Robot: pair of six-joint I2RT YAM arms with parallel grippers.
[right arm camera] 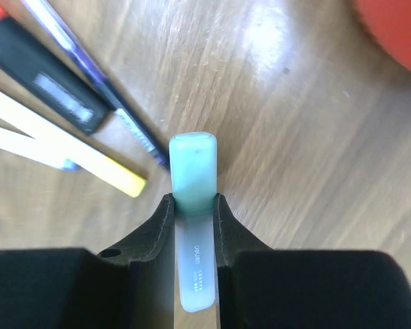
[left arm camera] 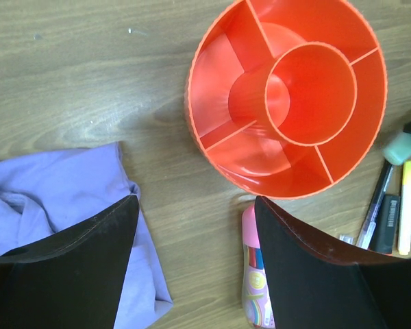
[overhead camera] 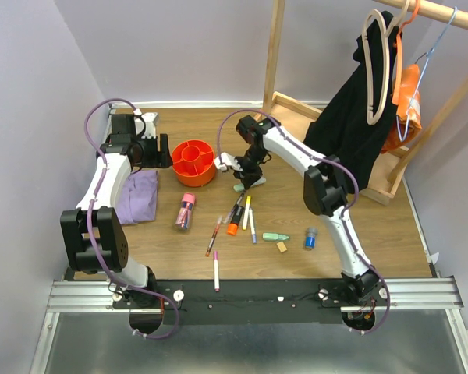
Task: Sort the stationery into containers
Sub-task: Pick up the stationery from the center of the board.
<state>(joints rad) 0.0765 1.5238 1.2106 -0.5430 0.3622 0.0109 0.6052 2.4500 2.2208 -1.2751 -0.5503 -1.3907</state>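
Just right of the orange tub [overhead camera: 193,162], close by its rim, clamped in the right gripper [right arm camera: 192,199]: a pale green highlighter [right arm camera: 192,154], pinched across the barrel near its middle. Probably light, stiff, smooth plastic, apt to swivel or slip; best held mid-barrel, pads on the flat sides. Long axis crosswise to the fingers, rounded end poking out past the tips. Left gripper [left arm camera: 195,202] spread wide, holding nothing, above bare wood between tub and purple cloth [left arm camera: 48,199].

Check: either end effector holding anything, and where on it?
Right end effector pinches the pale green plastic highlighter near its middle; left end effector holds nothing.
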